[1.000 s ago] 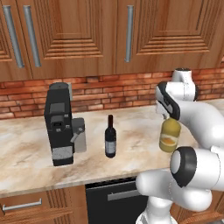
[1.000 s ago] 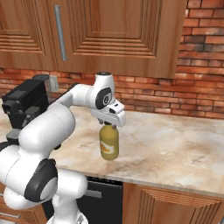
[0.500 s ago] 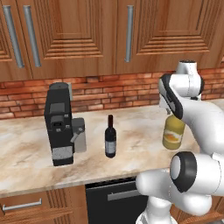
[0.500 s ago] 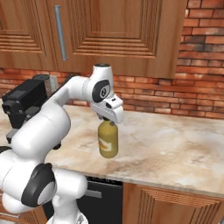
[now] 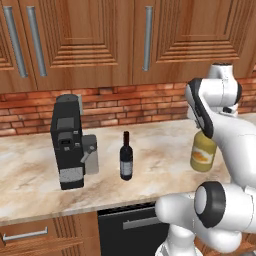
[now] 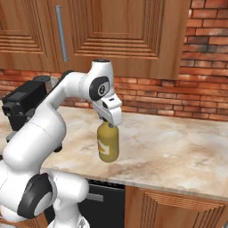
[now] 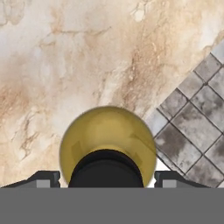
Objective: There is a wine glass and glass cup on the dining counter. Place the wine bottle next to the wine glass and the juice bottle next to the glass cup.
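Note:
My gripper [image 6: 108, 125] is shut on the neck of the juice bottle [image 6: 108, 144], a squat yellow-orange bottle that hangs upright in the air above the front edge of the wall counter [image 5: 160, 145]. From the left the juice bottle [image 5: 203, 155] shows under the gripper [image 5: 202, 134]. In the hand view its yellow shoulder [image 7: 107, 140] sits between the gripper's [image 7: 107, 177] fingertips. The wine bottle [image 5: 126, 157], slim and dark, stands on the wall counter to the left. The wine glass, the glass cup and the dining counter are out of view.
A black coffee machine [image 5: 67, 142] stands left of the wine bottle. Wooden wall cabinets [image 5: 100, 40] hang above a brick backsplash. A dark appliance front [image 5: 130, 225] sits under the counter. Grey floor tiles [image 7: 197, 113] show past the counter edge.
The arm has carried the juice bottle a little to the right in the left base view, toward the counter's front edge. The wine bottle has not moved.

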